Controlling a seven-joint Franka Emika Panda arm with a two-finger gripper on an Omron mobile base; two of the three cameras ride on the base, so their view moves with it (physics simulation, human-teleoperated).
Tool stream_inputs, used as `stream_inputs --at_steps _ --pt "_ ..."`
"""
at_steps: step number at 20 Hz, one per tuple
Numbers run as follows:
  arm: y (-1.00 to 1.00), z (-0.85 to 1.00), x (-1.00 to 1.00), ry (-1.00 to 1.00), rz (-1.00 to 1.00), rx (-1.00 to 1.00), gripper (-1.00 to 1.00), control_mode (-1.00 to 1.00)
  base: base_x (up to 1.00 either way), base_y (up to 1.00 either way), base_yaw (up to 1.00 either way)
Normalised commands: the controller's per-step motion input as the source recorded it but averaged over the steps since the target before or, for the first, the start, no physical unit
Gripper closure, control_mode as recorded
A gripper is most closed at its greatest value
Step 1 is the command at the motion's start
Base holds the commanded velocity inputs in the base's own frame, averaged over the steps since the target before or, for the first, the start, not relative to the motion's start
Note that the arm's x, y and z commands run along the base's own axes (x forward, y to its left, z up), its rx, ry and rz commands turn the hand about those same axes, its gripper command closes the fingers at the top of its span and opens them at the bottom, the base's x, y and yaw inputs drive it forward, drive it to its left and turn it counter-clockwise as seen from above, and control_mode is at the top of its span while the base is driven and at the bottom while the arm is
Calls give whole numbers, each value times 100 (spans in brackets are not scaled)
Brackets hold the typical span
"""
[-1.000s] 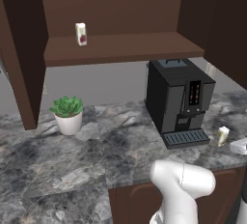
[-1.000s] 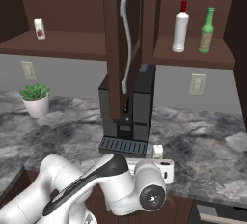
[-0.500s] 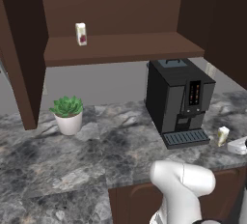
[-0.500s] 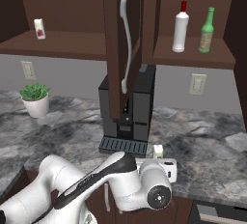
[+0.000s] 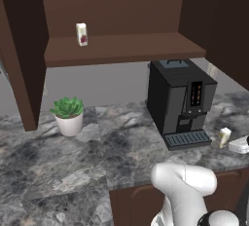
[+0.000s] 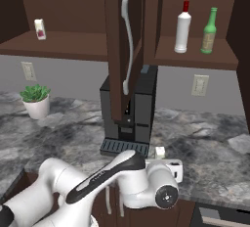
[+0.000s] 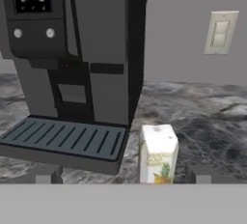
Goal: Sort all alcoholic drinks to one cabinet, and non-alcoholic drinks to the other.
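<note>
A cream carton (image 7: 157, 154) with a yellowish-green mark stands on the marble counter just right of the coffee machine's drip tray, also visible as the carton (image 5: 224, 137) (image 6: 159, 152). My gripper (image 7: 121, 175) is open and low behind it, the carton a little ahead and nearer the right fingertip (image 7: 200, 174). A white carton with a red mark (image 5: 81, 34) (image 6: 39, 29) sits on the wide cabinet's shelf (image 5: 126, 49). The green bottle (image 6: 209, 31) stands inside the narrower cabinet; the wide cabinet's door with a curved silver handle (image 6: 127, 45) hangs open.
The black coffee machine (image 5: 180, 98) (image 7: 72, 49) stands left of the cream carton, under the open door. A white bottle with a red cap (image 6: 182, 28) is beside the green bottle. A potted plant (image 5: 68, 115) sits at the left. A wall outlet (image 7: 220, 32) is behind.
My arm's elbow has slid slightly to the right, and the hand has crept a touch closer to the cream carton. The drinks have not moved.
</note>
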Motion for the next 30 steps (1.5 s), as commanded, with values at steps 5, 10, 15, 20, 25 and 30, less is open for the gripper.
stream_inputs --at_steps 5,10,15,20,25,30 --pt "-5 -12 15 0 0 0 -100 -100 0 0 0" --pt "-6 -15 15 0 0 0 -100 -100 0 0 0" --pt "-7 -16 15 0 0 0 -100 -100 0 0 0" --pt "-11 -13 14 0 0 1 -100 -100 0 0 0" --pt "-13 -12 12 0 0 0 -100 -100 0 0 0" --pt "-9 -13 10 0 0 0 -100 -100 0 0 0"
